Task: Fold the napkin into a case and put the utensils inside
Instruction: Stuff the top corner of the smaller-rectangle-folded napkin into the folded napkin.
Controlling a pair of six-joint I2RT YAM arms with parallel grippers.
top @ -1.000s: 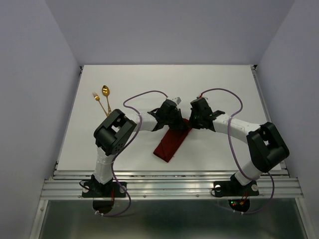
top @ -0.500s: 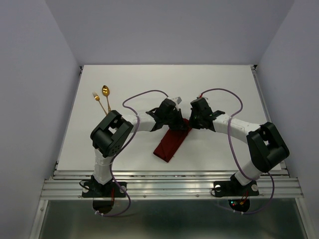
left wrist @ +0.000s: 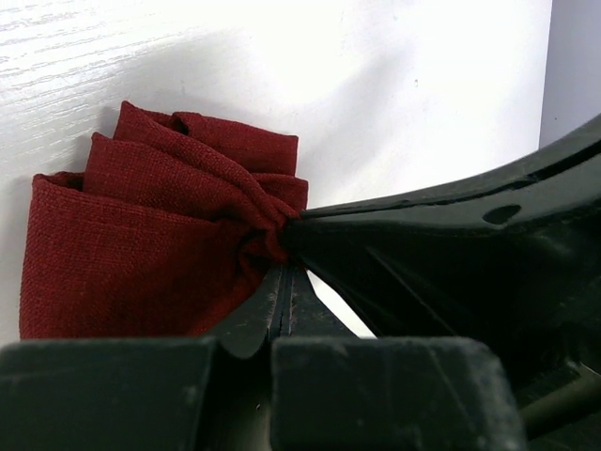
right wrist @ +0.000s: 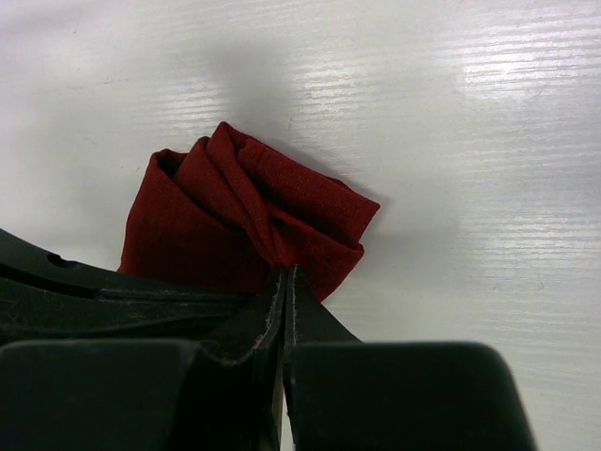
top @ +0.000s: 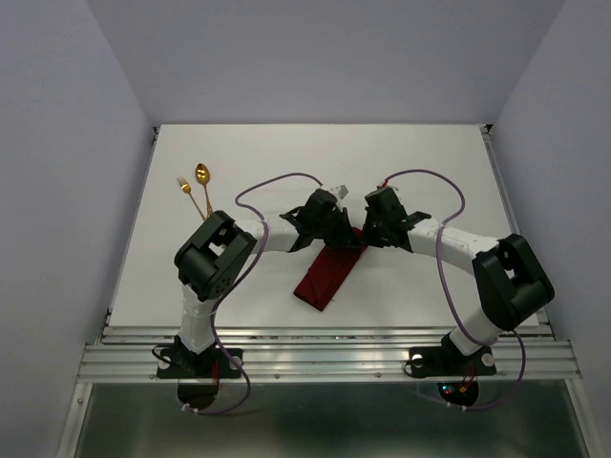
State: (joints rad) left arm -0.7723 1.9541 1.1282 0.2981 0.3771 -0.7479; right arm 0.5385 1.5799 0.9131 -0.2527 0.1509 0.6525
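The folded napkin (top: pixel 323 279) lay as a narrow maroon strip on the white bench (top: pixel 430 157), slanting from its near left end up to its far right end. Left of the napkin sat the left arm's bent elbow, right of it the right arm's; both forearms reached inward and met over the napkin's far end, hiding it from above. The left pincer (top: pixel 342 240) and right pincer (top: pixel 367 235) stood just beside each other there. Purple cables (top: pixel 277 178) looped past the napkin on the far side. Well beyond and left of it lay the gold fork (top: pixel 188 194) and spoon (top: pixel 202 177), side by side, untouched. The wrist views showed what the top view hid: the left pincer (left wrist: pixel 285 274) was closed on bunched cloth, and the right pincer (right wrist: pixel 285 274) pinched the layered folds likewise.
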